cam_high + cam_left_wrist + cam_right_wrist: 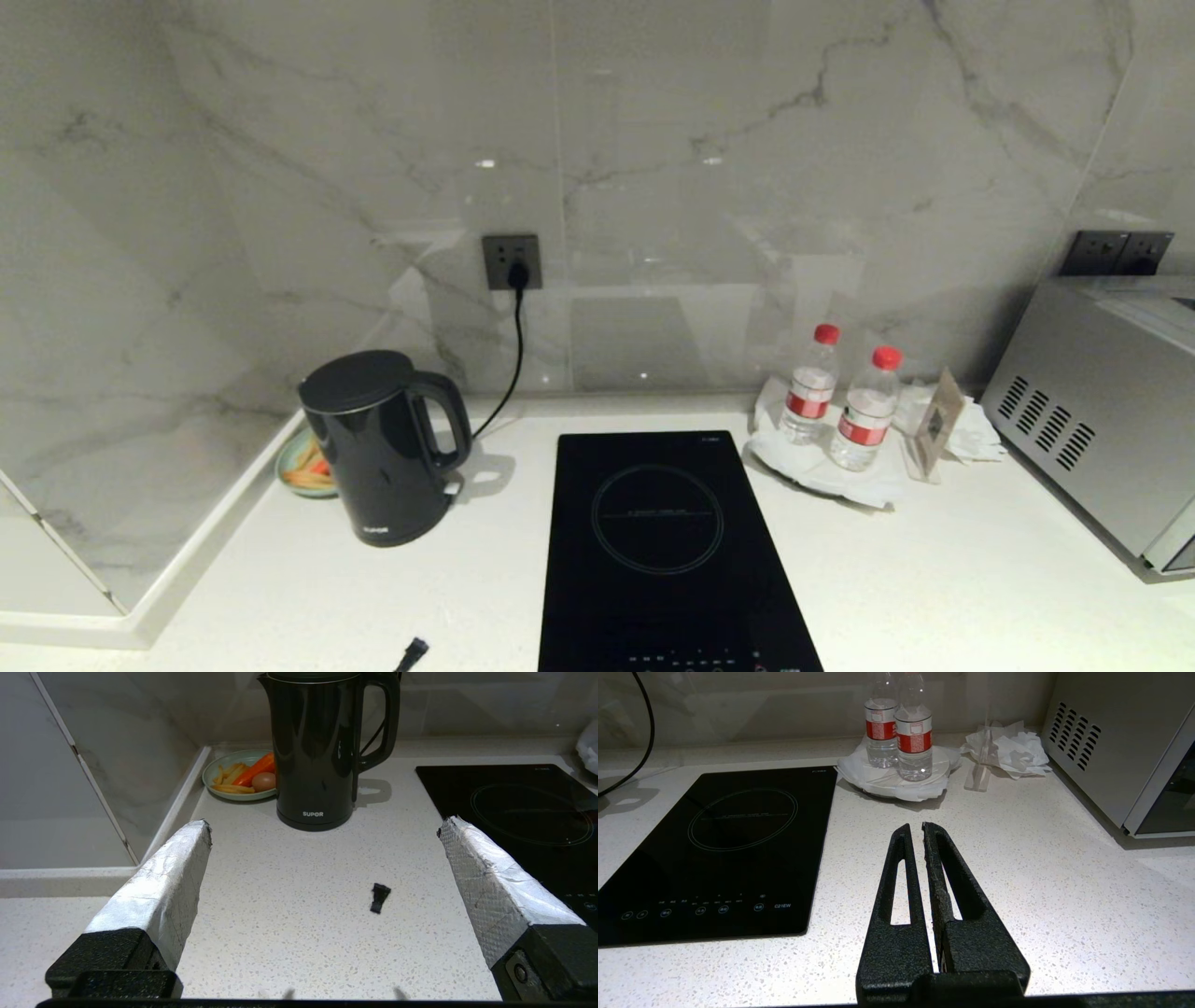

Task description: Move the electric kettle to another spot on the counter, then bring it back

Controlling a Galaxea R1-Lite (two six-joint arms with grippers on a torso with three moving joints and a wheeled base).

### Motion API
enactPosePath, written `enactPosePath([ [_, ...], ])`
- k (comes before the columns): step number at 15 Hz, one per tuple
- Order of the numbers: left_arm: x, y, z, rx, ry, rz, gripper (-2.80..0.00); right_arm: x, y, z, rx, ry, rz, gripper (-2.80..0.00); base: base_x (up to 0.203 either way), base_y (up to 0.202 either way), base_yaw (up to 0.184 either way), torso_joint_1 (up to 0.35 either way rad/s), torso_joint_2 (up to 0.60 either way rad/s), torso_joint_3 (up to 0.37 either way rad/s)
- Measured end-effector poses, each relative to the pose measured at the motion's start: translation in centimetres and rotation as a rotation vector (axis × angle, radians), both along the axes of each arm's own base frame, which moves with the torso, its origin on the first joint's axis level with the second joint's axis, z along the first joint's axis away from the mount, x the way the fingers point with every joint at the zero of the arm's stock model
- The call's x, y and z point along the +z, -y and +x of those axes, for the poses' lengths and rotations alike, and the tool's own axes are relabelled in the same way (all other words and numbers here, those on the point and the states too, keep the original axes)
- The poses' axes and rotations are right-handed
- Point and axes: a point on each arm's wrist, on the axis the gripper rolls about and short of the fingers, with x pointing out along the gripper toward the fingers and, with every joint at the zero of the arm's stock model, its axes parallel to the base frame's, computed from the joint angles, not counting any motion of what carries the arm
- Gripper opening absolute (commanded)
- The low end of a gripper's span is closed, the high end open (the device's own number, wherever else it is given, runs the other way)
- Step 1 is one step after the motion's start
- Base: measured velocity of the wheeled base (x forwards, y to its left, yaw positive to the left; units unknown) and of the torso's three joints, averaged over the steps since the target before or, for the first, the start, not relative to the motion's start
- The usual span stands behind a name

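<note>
My left tool [322,826] is spread wide and holds nothing. It hangs above the counter [289,933], well back from the electric kettle [313,751]. My right tool [916,830] is pressed together, also holding nothing, and it waits over the counter on the other side of the black hob [714,849].

The kettle stands upright near the back left corner, with its handle [380,723] turned toward the hob. I think I have not started moving it yet.

Here is what could go wrong. The kettle is tall and shiny (so it could be slippery), and if I grab it badly it may tip or slide out. A plate of food [238,777] sits just beside it, close to the wall, so a wide swing could bump the plate. A black cord [516,355] runs from the wall plug down behind the kettle, and it could snag. A small black bit [379,897] lies on the counter between me and the kettle; I could knock it.
</note>
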Motion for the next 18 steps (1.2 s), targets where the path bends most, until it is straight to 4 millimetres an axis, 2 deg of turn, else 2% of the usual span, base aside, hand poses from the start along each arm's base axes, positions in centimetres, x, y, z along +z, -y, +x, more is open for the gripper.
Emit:
enactPosePath([
  [7, 0.0, 0.0, 0.0, 0.0, 0.0, -0.005, 0.0, 0.0, 0.0, 0.0, 0.0, 0.0, 0.0, -2.8, 0.0, 0.0, 0.0, 0.0, 0.0, 0.0],
  [8, 0.0, 0.0, 0.0, 0.0, 0.0, -0.006, -0.64, 0.0, 0.0, 0.0, 0.0, 0.0, 0.0, -2.8, 0.0, 0.0, 0.0, 0.0, 0.0, 0.0],
  [9, 0.0, 0.0, 0.0, 0.0, 0.0, -0.006, -2.8, 0.0, 0.0, 0.0, 0.0, 0.0, 0.0, -2.8, 0.0, 0.0, 0.0, 0.0, 0.0, 0.0],
  [18, 0.01, 0.0, 0.01, -0.004, 0.0, -0.004, -2.8, 0.0, 0.0, 0.0, 0.0, 0.0, 0.0, -2.8, 0.0, 0.0, 0.0, 0.0, 0.0, 0.0],
])
